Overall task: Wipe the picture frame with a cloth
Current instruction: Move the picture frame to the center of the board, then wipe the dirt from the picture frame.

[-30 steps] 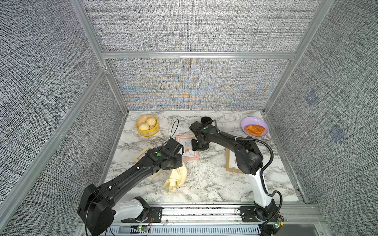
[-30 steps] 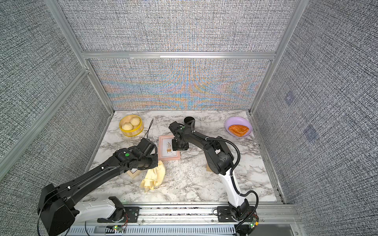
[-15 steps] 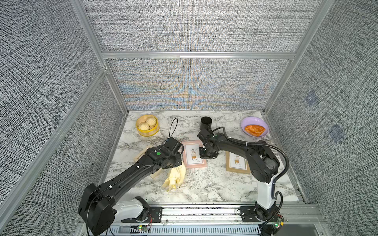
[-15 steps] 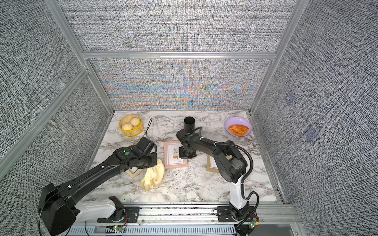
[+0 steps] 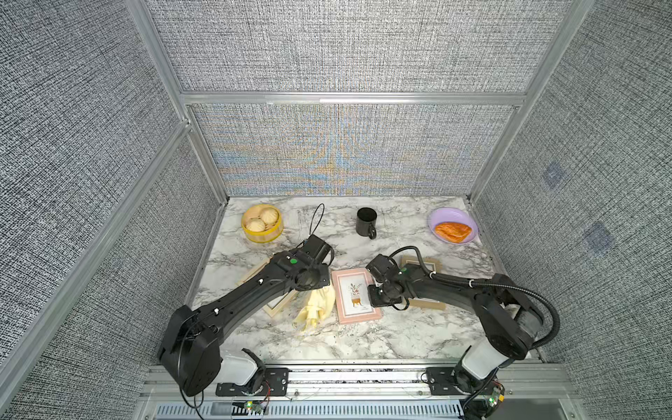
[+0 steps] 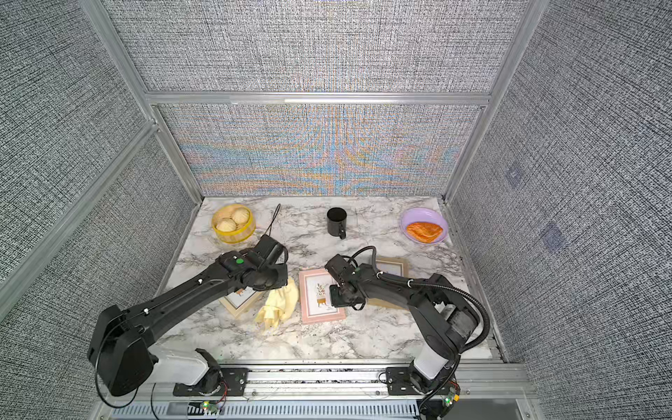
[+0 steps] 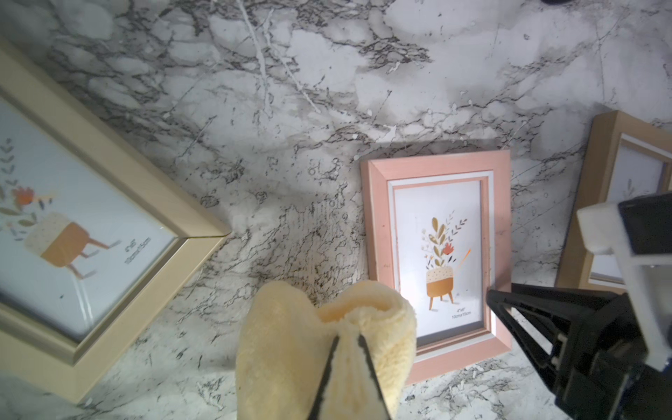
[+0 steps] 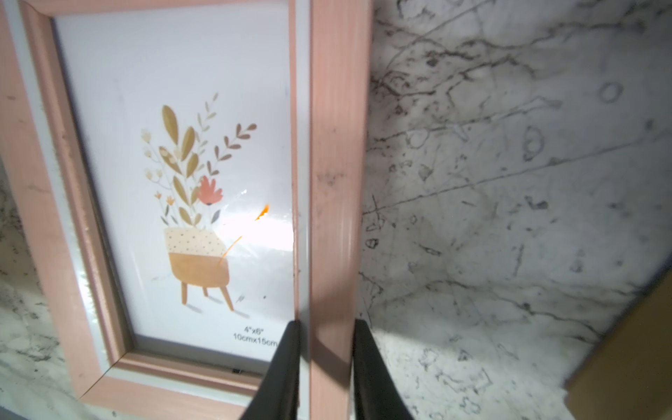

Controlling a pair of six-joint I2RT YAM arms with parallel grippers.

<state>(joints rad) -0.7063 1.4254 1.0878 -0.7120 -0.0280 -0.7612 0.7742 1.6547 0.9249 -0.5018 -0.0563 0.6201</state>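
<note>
Pink frame (image 5: pixel 352 301) slid forward; wrist shows right end effector (image 8: pixel 326 324) seemingly gripping.

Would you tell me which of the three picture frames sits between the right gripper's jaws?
The pink picture frame, the middle one: the right gripper clamps its side rail. The pale wooden frame and the tan frame lie outside those jaws.

**High pair, close pair**

Up top, both top views stare steeply down from the front onto the whole table (image 5: pixel 363 338). Down low, each wrist camera hovers close, looking past its jaws, and both catch the pink frame (image 7: pixel 436 262).
</note>
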